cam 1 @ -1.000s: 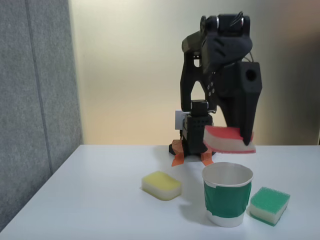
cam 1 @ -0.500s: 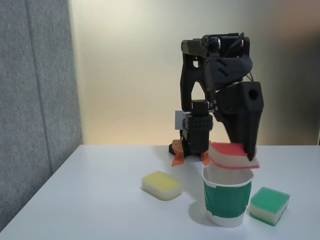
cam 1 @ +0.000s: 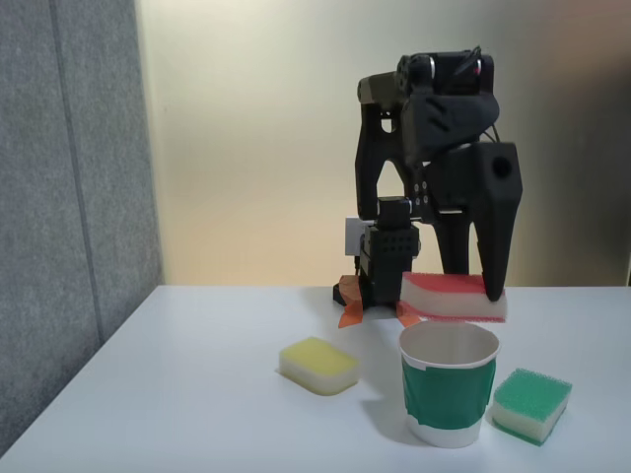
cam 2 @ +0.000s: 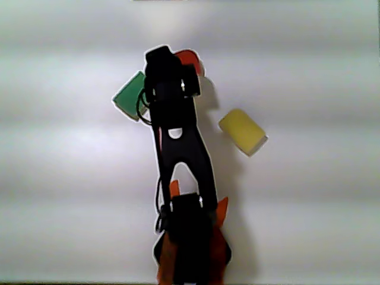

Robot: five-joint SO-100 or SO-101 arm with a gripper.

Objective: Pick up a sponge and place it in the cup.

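The sponge (cam 1: 449,298), red-pink on top and white below, hangs level just above the rim of the cup (cam 1: 449,389), a little toward its far side. The cup is white paper with a dark green band and stands upright on the table. My gripper (cam 1: 476,288) points down with its black fingers (cam 1: 493,266) on the sponge's right end, shut on it. In the other view from above, a red corner of the sponge (cam 2: 191,59) shows beside the arm's head, and the arm hides the cup.
A yellow sponge (cam 1: 317,365) (cam 2: 242,130) lies left of the cup in the fixed view. A green-topped sponge (cam 1: 532,404) (cam 2: 129,98) lies close to the cup's right. The arm's base (cam 1: 386,271) stands behind on orange clamps. A grey partition (cam 1: 69,197) borders the table's left.
The sponge dipped tilted onto the cup's rim, then rose slightly, shifted left and levelled out. The gripper turned, so a gap between its fingers now shows.
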